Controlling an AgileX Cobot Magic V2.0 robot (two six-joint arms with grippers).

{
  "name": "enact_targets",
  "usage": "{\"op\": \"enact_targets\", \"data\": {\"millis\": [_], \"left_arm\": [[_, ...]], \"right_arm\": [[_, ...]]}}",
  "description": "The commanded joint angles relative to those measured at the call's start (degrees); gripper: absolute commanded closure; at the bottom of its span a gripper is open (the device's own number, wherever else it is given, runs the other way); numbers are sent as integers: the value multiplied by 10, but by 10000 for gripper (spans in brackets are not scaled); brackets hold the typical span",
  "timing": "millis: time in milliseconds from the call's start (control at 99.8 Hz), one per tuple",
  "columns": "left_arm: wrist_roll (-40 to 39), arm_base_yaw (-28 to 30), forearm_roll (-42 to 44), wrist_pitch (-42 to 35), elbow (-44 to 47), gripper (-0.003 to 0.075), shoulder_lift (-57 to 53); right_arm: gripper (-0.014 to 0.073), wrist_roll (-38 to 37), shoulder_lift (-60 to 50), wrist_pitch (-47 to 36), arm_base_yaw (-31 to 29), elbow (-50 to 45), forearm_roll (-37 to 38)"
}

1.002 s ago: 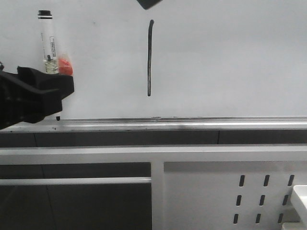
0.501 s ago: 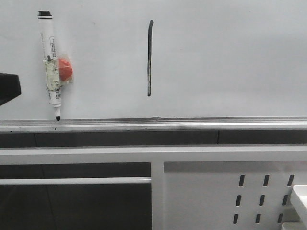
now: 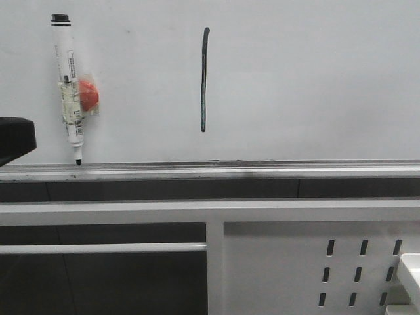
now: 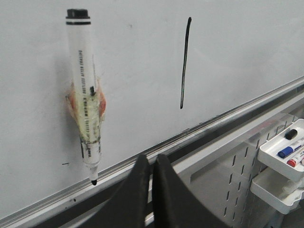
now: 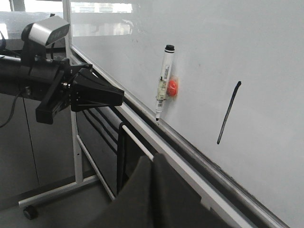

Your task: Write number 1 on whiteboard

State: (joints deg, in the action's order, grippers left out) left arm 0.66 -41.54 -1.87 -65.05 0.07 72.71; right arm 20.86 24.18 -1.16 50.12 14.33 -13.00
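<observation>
The number 1 [image 3: 205, 79] is a thin dark near-vertical stroke on the whiteboard [image 3: 315, 79]; it also shows in the left wrist view [image 4: 185, 61] and the right wrist view [image 5: 228, 113]. A white marker pen [image 3: 69, 85] with a black cap hangs tip down on the board, stuck by a red magnet [image 3: 90, 94], to the left of the stroke. My left gripper [image 3: 16, 138] is shut and empty at the view's left edge, left of and below the pen [image 4: 85, 95]. My right gripper [image 5: 153, 159] is shut and empty, away from the board, out of the front view.
A silver rail [image 3: 262, 167] runs along the board's lower edge. Below it is a white perforated metal panel [image 3: 295, 262]. White trays [image 4: 285, 147] with spare markers hang on the panel at the right. The board stand's leg and castor [image 5: 28, 211] stand on the floor.
One second ago my left gripper was at the pen; it has let go and drawn back to the left. The dark gripper tip at the top edge has left the view.
</observation>
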Motion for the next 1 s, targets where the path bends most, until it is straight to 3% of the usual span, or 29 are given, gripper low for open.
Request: {"op": "enact_targets", "data": {"millis": [0,140,231,351,471,571,792,992], "left_arm": [[-11,1,5,-88,12,740,-11],[-11,1,37,-35,-29,740,-16],[-11,1,43,39,-63,740,-44],[-7,1,68,225,-113,740,-130],[-11,-1,95,480,-168,740,-256],[-12,-1,90,602,-190,740,-356],[-12,-1,-106,691,-189,740,-557],[-7,-1,-23,691,-189,740,-665]], "right_arm": [[651,1,-5,-48,-4,15,-3],[652,1,-5,-44,-4,15,-3],[652,1,-5,-44,-4,15,-3],[652,1,-5,-45,-4,12,-3],[652,1,-5,-41,-4,10,-3],[652,1,-5,-41,-4,10,-3],[652,1,-5,-41,-4,10,-3],[652,1,-5,-41,-4,10,-3]]}}
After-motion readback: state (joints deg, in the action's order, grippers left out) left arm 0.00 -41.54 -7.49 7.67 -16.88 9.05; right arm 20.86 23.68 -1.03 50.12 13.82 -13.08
